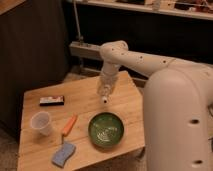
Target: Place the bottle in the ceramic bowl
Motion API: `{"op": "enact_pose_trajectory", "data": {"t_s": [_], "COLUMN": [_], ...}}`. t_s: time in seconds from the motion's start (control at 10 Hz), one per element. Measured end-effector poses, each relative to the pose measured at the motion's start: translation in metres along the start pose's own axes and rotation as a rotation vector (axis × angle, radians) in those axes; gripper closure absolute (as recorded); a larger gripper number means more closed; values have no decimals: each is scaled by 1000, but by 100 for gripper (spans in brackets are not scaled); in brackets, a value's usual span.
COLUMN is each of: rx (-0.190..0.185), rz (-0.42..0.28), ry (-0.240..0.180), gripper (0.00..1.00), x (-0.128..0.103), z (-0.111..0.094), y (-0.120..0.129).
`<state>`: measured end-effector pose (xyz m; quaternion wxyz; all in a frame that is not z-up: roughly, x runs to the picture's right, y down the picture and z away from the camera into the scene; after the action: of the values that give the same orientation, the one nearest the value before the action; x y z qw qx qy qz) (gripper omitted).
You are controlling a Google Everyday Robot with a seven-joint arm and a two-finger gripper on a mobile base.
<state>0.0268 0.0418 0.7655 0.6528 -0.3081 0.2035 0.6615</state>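
The ceramic bowl (106, 130) is dark green with pale swirls inside and sits on the wooden table (80, 100) near its front right. My gripper (105, 90) hangs over the table's middle, above and just behind the bowl. It is shut on the small white bottle (104, 95), which points down with its cap end lowest, held clear of the tabletop. The white arm reaches in from the right and fills the right side of the camera view.
A translucent plastic cup (41, 122) stands at the table's left. An orange stick (69, 125) lies between cup and bowl. A blue sponge (63, 155) lies at the front edge. A flat black box (52, 100) lies at the back left.
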Motion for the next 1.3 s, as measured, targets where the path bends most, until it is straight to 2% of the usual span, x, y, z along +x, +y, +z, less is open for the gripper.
{"op": "enact_pose_trajectory", "data": {"t_s": [0.2, 0.4, 0.5, 0.6, 0.7, 1.1, 1.2, 1.3], "rx": [6, 15, 31, 37, 39, 53, 64, 78], "rz": [-28, -78, -143, -204, -236, -281, -287, -294], "ry": [7, 20, 51, 71, 86, 168, 181, 197], "gripper": [100, 100, 100, 100, 100, 99, 95, 86], "x": [59, 90, 108, 117, 121, 122, 124, 126], "z": [-12, -20, -19, -16, -12, 28, 30, 34], "y": [-11, -9, -6, -1, 3, -16, -18, -21]}}
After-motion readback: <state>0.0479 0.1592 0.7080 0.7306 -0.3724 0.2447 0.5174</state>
